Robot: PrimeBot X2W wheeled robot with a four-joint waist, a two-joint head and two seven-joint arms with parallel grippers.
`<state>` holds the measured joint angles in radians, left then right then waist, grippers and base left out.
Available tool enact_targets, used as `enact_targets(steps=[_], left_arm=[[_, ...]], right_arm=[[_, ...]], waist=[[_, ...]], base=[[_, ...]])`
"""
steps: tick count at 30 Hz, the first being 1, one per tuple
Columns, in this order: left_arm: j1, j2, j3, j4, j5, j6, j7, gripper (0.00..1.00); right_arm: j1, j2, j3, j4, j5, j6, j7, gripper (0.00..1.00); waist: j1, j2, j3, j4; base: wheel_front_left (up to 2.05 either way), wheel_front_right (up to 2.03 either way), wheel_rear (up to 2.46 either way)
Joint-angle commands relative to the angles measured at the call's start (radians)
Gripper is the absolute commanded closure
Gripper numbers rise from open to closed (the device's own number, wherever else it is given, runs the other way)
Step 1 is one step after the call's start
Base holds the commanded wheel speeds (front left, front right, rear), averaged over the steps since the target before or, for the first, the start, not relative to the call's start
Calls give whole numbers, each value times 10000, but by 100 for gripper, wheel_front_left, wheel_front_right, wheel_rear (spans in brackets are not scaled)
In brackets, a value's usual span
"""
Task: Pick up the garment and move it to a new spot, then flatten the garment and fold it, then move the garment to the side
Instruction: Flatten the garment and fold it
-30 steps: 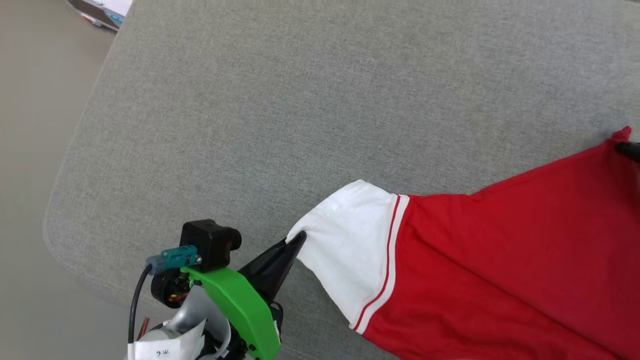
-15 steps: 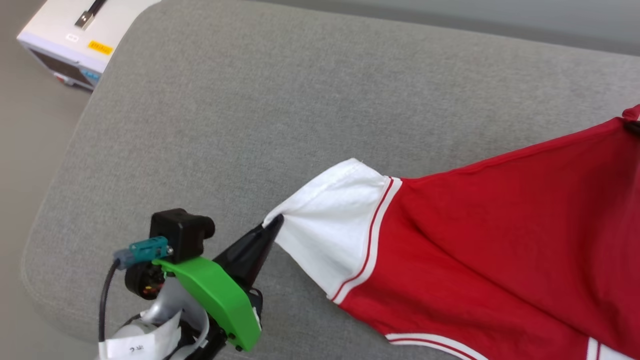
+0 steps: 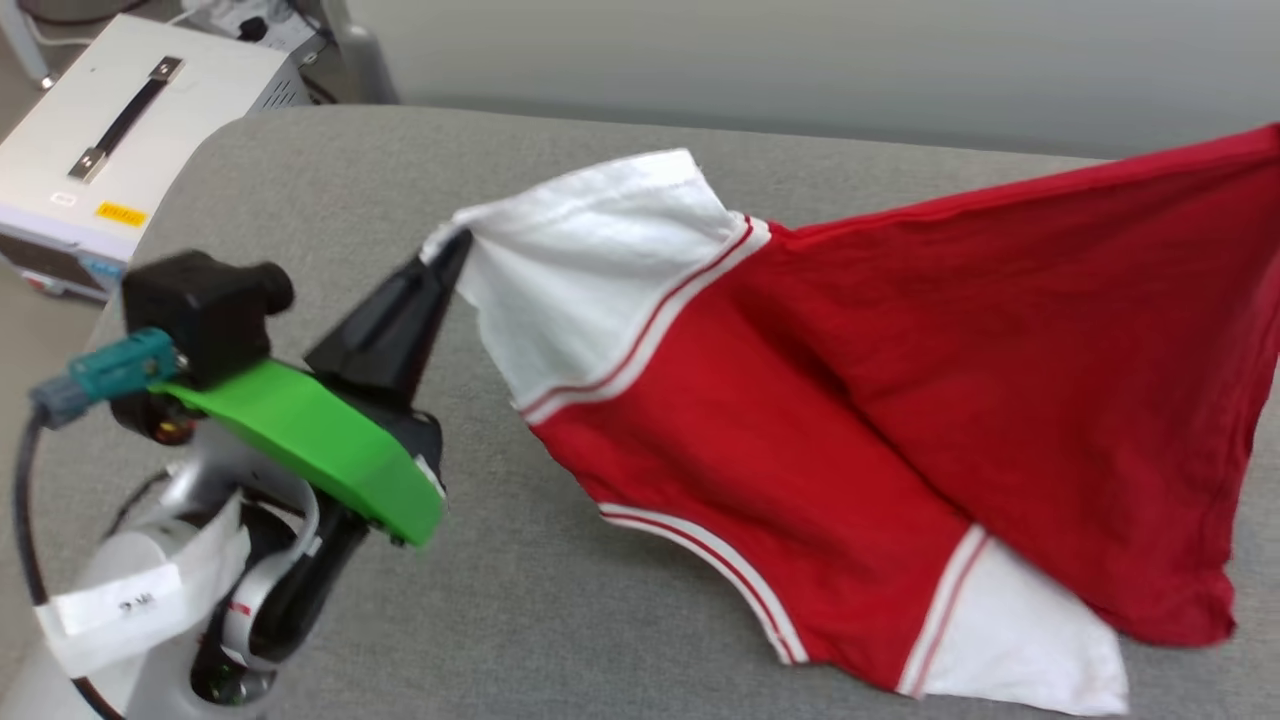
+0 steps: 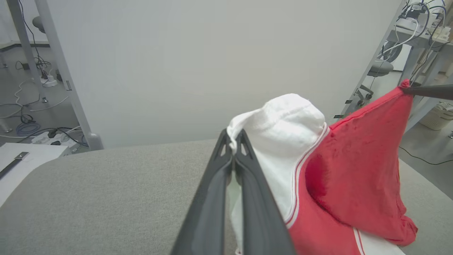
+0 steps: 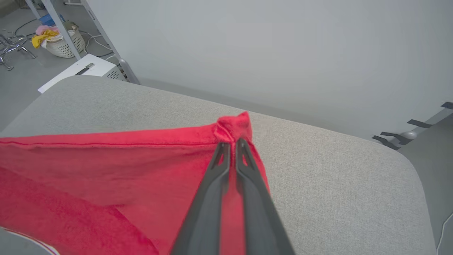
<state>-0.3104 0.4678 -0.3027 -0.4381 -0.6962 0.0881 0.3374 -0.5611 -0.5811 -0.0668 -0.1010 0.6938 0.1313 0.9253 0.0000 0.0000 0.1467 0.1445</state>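
The garment (image 3: 900, 370) is a red T-shirt with white sleeves and red-and-white trim, hanging stretched between my two grippers above the grey cushion (image 3: 620, 620). My left gripper (image 3: 452, 243) is shut on the edge of one white sleeve (image 4: 283, 141), seen close up in the left wrist view at the left gripper (image 4: 234, 134). My right gripper (image 5: 231, 141) is shut on a bunched red corner of the garment (image 5: 106, 170). The shirt's lower part, with the other white sleeve (image 3: 1020, 640), sags down onto the cushion. Any lettering is hidden.
A white box with a handle (image 3: 120, 150) stands on the floor left of the cushion. A pale wall (image 4: 212, 53) rises behind it. Metal frame legs (image 4: 60, 71) and cables lie on the floor; a laundry basket (image 5: 63, 44) sits far off.
Both grippers have lifted the garment off the cushion, so it now hangs stretched between them. The head camera has tilted up, showing the wall and more of the white box.
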Motion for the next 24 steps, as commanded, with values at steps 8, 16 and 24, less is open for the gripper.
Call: enact_targets(steps=[8, 16, 24], left_arm=[[-2087, 298, 835, -378, 922, 302, -394, 100], [-3965, 529, 1078, -227, 1842, 286, -806, 100], [-5673, 1025, 1049, 463, 2280, -206, -705, 100]], right_arm=[[-311, -467, -197, -1089, 446, -6, -956, 100], [-747, -450, -233, -1637, 531, -6, -1488, 100], [-1545, -336, -324, -1752, 322, -6, -1951, 100]], waist=[[0, 0, -573, -858], [0, 0, -303, -1159], [0, 0, 681, -1323]], base=[[0, 0, 0], [0, 0, 0], [0, 0, 0]])
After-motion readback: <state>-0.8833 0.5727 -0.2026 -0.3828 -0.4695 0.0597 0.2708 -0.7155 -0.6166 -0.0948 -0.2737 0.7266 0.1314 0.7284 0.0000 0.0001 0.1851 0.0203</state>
